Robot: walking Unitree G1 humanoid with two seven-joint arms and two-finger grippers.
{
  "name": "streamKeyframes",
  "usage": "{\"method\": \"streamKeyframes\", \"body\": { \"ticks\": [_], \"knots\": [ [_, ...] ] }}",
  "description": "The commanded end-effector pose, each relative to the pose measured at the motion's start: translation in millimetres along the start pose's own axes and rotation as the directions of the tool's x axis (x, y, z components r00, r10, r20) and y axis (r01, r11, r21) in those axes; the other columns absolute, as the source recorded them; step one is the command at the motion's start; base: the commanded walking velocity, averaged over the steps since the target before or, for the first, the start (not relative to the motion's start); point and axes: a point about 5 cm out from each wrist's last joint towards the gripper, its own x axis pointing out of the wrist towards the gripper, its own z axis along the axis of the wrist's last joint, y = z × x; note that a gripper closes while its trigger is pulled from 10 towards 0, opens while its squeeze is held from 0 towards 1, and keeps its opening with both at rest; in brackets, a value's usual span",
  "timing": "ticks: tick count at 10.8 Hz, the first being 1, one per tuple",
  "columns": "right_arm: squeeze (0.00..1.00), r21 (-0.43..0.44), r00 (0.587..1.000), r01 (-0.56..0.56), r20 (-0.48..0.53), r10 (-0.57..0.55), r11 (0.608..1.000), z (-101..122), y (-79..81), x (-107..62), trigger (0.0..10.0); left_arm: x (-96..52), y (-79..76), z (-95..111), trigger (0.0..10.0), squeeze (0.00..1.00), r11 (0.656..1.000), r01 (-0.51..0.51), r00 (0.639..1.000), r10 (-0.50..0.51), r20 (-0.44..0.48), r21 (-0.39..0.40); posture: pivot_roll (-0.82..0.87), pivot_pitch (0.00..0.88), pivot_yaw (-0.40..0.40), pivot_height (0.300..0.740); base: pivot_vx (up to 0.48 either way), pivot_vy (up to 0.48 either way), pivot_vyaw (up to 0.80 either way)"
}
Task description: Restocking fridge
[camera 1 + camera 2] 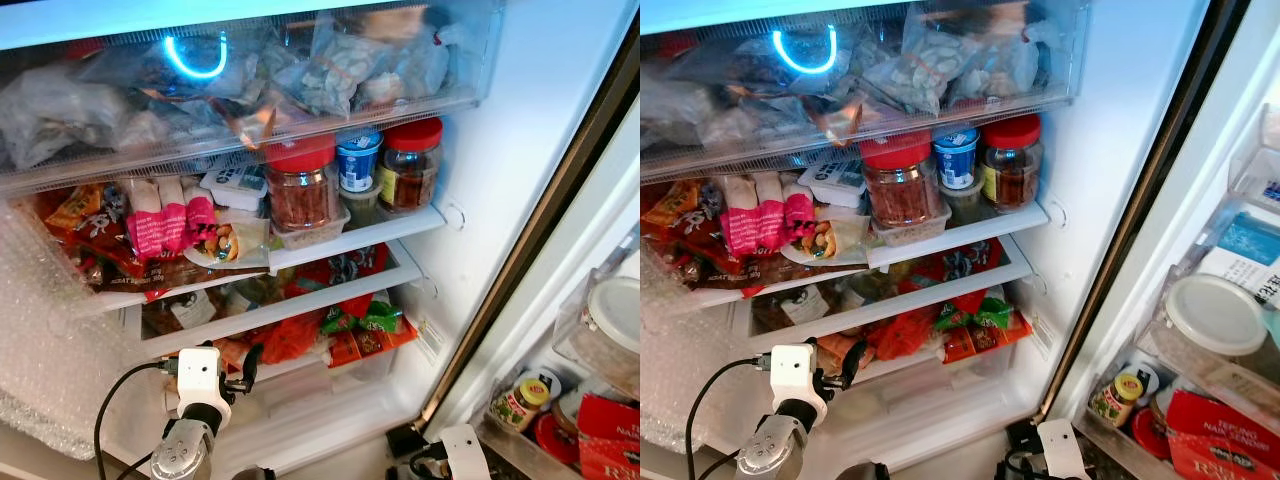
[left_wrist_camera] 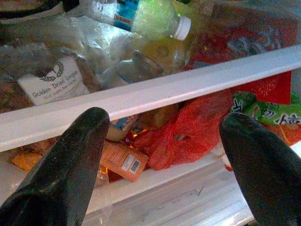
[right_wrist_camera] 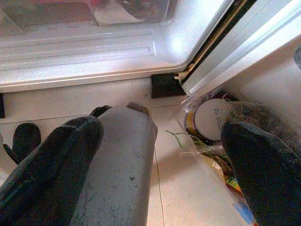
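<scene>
Red bag sits low-centre between the left gripper's spread, empty fingers; pushing in risks jamming against the shelf rail. Right gripper hangs open.

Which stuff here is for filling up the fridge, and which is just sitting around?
For the job:
left end effector, open, facing the lower shelf
white shelf rail
red bag

Just sitting around:
red-lidded jar
blue yogurt cup
yellow-capped bottle in the door
</scene>
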Motion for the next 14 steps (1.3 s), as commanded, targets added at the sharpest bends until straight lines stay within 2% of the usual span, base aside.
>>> {"method": "streamKeyframes", "body": {
  "ticks": [1,4,9,14],
  "knots": [
    [0.00,-0.019,0.982,-0.026,-0.187,0.023,0.999,-47.4,6.4,-11.3,10.0,-2.1,3.0,0.2,10.0,0.00,1.000,0.001,1.000,-0.001,-0.008,0.032,-0.12,0.061,0.050,0.641,-0.274,0.000,0.00],
    [0.00,-0.016,0.982,-0.028,-0.185,0.025,0.999,-47.3,6.6,-11.3,10.0,-2.6,4.1,0.2,10.0,0.00,1.000,-0.014,1.000,0.014,-0.008,0.025,-0.12,0.061,0.050,0.641,-0.294,0.000,0.00],
    [0.00,-0.014,0.983,-0.029,-0.184,0.026,0.999,-47.3,6.6,-11.4,10.0,-3.2,4.7,1.1,10.0,0.00,0.997,0.003,1.000,-0.003,-0.004,0.071,-0.12,0.059,0.052,0.641,-0.329,0.000,0.00],
    [0.00,-0.014,0.982,-0.033,-0.185,0.030,0.999,-48.7,7.0,-11.9,10.0,-4.5,3.6,-0.5,10.0,0.00,0.999,0.000,1.000,0.000,-0.009,0.051,-0.12,0.038,0.056,0.641,-0.332,0.000,0.00]
  ]
}}
